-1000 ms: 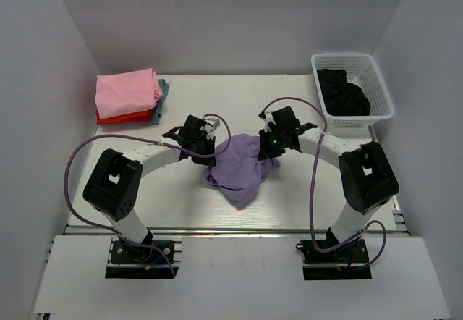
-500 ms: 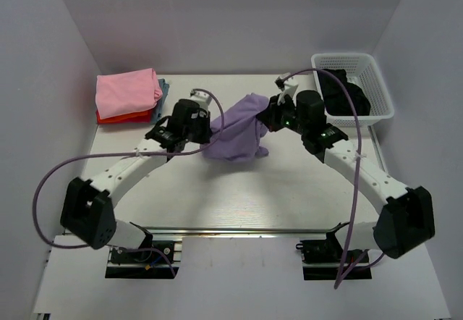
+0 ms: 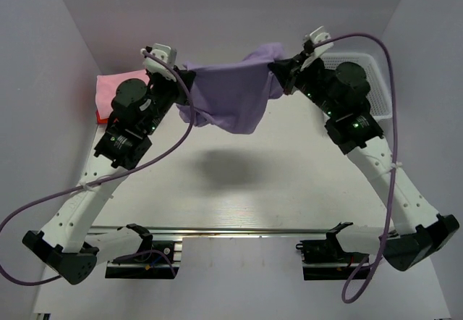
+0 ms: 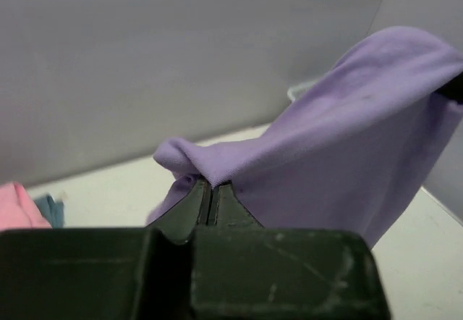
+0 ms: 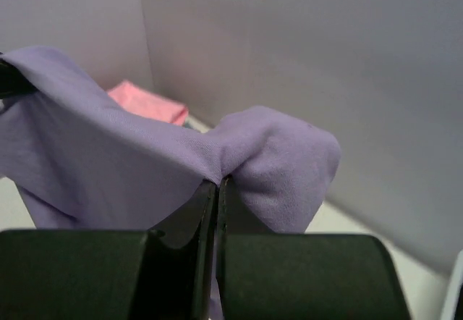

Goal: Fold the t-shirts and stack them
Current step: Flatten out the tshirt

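A lavender-purple t-shirt (image 3: 231, 95) hangs in the air above the table, stretched between my two grippers. My left gripper (image 3: 187, 77) is shut on its left edge, and the wrist view shows the cloth (image 4: 325, 139) pinched at the fingertips of that gripper (image 4: 210, 184). My right gripper (image 3: 278, 70) is shut on the right edge, with the fabric (image 5: 145, 161) bunched over its tips (image 5: 217, 182). A folded pink t-shirt (image 3: 119, 85) tops the stack at the back left, partly hidden by the left arm.
A white lattice basket (image 3: 380, 81) stands at the back right behind the right arm. The shirt casts a shadow on the white table (image 3: 239, 168). Grey walls enclose the back and both sides.
Both arms have risen and spread apart, lifting the purple shirt off the table and stretching it out high toward the back. Both grippers closed on its cloth.
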`<state>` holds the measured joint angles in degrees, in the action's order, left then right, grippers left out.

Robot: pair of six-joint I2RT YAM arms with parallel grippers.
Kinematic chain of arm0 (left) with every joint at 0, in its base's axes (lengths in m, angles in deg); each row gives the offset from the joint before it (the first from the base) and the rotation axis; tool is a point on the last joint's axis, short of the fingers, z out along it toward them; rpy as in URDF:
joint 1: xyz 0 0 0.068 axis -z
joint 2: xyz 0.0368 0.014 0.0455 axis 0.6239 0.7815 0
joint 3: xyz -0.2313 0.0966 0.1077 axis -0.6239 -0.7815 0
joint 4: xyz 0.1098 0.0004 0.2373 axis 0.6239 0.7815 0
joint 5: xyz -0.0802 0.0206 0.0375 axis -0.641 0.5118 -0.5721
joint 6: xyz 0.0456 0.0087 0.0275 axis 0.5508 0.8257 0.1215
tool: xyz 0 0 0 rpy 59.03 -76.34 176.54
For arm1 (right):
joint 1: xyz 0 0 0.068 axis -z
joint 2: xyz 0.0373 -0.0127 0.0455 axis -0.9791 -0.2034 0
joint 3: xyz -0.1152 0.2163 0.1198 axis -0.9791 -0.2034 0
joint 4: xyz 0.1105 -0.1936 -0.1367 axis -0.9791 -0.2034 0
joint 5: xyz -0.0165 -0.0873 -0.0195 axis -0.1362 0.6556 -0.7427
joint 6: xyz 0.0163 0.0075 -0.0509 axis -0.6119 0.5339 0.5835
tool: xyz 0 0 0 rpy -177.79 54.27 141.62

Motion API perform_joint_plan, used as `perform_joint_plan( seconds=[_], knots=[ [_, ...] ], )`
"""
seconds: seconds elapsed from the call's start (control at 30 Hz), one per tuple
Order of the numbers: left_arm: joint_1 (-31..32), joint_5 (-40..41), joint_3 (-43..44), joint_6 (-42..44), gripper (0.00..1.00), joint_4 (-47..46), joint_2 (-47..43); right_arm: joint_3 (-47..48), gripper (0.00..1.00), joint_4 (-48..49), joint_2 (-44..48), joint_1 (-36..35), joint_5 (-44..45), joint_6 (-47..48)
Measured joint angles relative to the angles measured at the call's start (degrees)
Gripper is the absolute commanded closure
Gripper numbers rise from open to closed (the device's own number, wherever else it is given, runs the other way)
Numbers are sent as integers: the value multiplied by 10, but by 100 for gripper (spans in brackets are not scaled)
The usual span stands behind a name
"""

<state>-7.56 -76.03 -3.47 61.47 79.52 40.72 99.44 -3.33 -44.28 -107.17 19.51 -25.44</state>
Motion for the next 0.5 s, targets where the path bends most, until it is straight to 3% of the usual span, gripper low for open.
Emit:
perform_joint_plan(
  seconds=[0.2, 0.5],
  knots=[
    [7, -9, 50, 46, 100, -1, -22, 67, 100, -3, 44, -5, -5, 55],
    [13, -54, 75, 74, 100, 8, -43, 70, 100, -19, 82, -11, -16, 83]
  ],
)
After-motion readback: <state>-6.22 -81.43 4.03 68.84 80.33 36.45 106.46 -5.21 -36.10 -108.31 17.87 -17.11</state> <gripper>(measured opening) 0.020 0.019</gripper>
